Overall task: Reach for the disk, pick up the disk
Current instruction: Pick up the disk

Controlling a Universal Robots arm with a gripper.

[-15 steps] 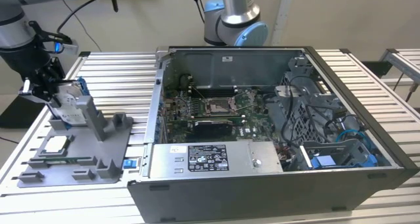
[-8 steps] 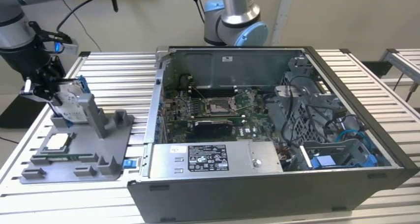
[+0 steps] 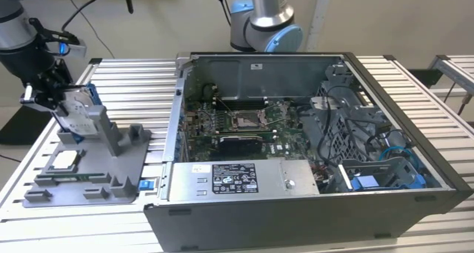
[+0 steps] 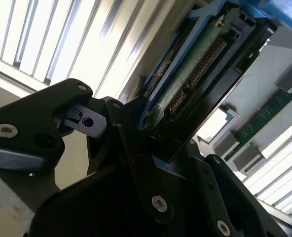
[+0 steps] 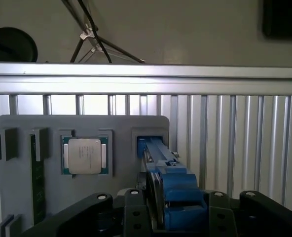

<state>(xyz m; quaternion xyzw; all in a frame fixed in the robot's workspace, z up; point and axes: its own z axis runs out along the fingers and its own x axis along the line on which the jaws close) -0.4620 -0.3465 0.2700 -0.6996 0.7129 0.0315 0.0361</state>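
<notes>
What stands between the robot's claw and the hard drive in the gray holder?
Nothing visible does. In the first wrist view the gripper sits around the disk, whose far end rests in a slot of the gray holder.

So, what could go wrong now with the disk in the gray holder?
The disk sits within the gripper with its end in a slot of the gray holder; pulled askew, it may jam or drag the holder. If it slips, it could hit the chip beside that slot.

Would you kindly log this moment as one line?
phase: pick up | gripper: shut on disk | disk: on edge, far end at gray holder slot
</notes>
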